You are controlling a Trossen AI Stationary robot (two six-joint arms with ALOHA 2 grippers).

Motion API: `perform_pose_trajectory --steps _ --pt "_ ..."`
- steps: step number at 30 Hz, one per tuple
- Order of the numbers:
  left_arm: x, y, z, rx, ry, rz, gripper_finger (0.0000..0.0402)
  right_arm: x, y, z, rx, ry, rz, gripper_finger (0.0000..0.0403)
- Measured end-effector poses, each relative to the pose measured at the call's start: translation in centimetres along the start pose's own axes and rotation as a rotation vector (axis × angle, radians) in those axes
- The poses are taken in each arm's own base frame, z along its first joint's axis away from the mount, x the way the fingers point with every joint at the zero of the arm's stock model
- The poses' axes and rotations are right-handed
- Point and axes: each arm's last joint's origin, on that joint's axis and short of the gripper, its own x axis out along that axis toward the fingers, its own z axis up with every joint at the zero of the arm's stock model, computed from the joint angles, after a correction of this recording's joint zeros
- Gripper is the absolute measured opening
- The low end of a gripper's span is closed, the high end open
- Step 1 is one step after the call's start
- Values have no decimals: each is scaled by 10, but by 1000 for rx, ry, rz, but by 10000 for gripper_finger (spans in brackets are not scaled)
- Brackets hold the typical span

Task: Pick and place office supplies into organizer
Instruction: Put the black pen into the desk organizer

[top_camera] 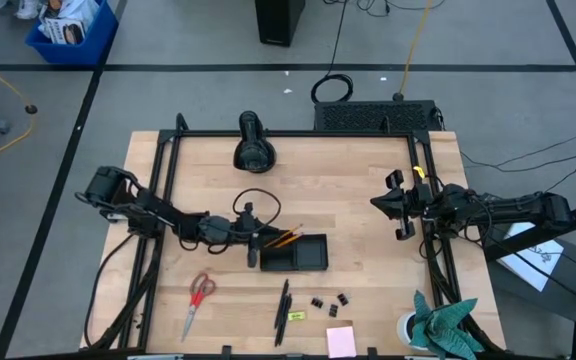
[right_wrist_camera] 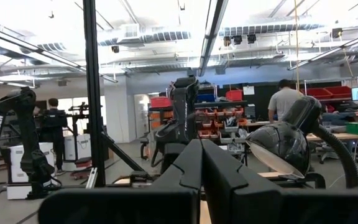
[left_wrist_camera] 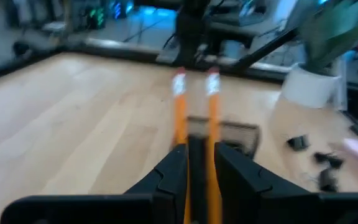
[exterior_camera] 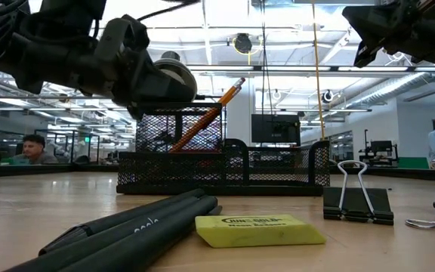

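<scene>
The left gripper [top_camera: 255,243] is hanging over the organizer's [top_camera: 295,254] left end, its fingers [left_wrist_camera: 173,168] narrowly flanking two pencils [top_camera: 284,238], which are leaning into a compartment. The right gripper [top_camera: 396,204], fingers closed, is waiting well apart
</scene>
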Motion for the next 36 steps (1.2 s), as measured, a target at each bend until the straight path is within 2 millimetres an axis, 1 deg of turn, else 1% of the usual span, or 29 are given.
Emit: perform_pose_trajectory --steps 3,5,6,7,10,11,13,15,18,20,22,24,26,30,33,36 --pt "0 -12 16 4 -119 -57 85 0 0 0 0 0 0 0" --pt "4 -22 27 -18 -119 -65 84 0 0 0 0 0 -2 0" --pt "8 -29 32 -26 -75 -61 82 0 0 0 0 -1 -7 0" --pt "12 -36 35 -20 5 -45 78 0 -1 0 0 -1 -19 0" --pt "21 -61 39 5 333 105 59 0 -1 -1 0 7 -33 0" --pt "24 -70 43 -10 425 159 53 0 -1 -1 -2 11 -36 0" --pt "28 -88 48 -66 551 218 42 0 -2 -2 -2 16 -47 0" --pt "35 -109 49 -86 620 194 35 0 -2 -2 -2 19 -51 0" --pt "46 -146 48 -80 630 80 27 0 -2 -2 -12 20 -51 0" --pt "53 -164 41 -69 639 45 19 0 -2 -2 -13 19 -51 0" --pt "60 -176 31 -57 654 40 7 0 -2 -2 -13 18 -50 0" --pt "65 -183 20 -61 665 62 4 0 -2 -2 -13 18 -49 0" --pt "71 -185 9 -91 672 91 9 0 -2 -2 -13 18 -48 0" --pt "89 -176 -14 -135 683 121 18 0 -2 -3 -12 22 -48 0" --pt "99 -173 -18 -164 664 83 11 0 -2 -3 -12 23 -46 0" --pt "101 -175 -17 -179 656 57 3 0 -2 -3 1 22 -46 0"
